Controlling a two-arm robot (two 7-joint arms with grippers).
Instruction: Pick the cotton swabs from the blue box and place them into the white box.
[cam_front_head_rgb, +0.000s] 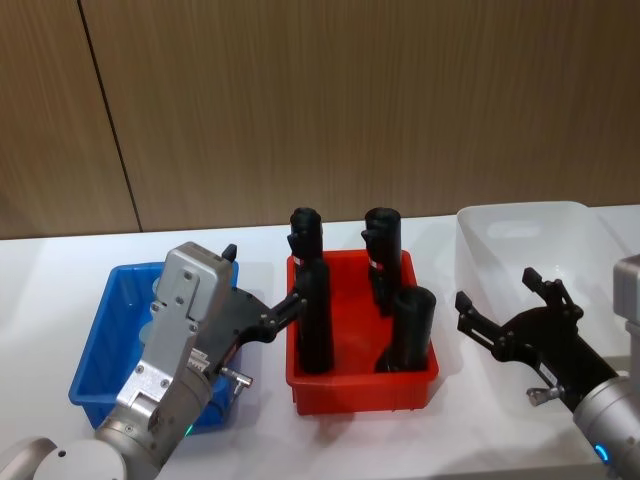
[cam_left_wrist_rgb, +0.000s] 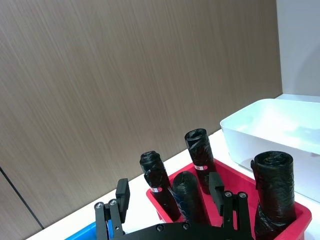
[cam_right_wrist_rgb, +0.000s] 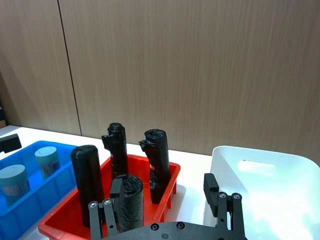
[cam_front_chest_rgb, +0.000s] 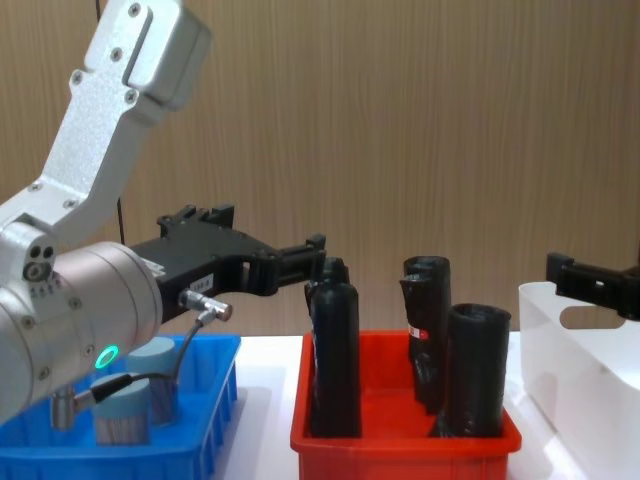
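My left gripper (cam_front_head_rgb: 264, 275) has its jaws spread wide with nothing between them. My right gripper (cam_front_head_rgb: 496, 287) is just as open and just as empty. The left one hovers above the inner side of the blue box (cam_front_head_rgb: 98, 350), its fingers pointing toward the red bin (cam_front_head_rgb: 360, 388). In the chest view it sits about level with the tops of the black rolls (cam_front_head_rgb: 315, 322), well above the box. The right one hangs over the table between the red bin and the white box (cam_front_head_rgb: 545, 208), near that box's wall.

The cotton swabs (cam_right_wrist_rgb: 46, 159) stand upright in the blue box. I can make out two lidded jars there, close together but not touching, and none has been picked up yet.

I expect these jars to be light and stiff, with smooth clear walls that could slide under the pads. The flat lids may be only pressed on, so I would not lift by them. I would come straight down, straddle one jar, and close on the body just below the lid. Light pressure should do, because a hard squeeze could flex the thin wall. The second jar stands near enough to get nudged on the way in.
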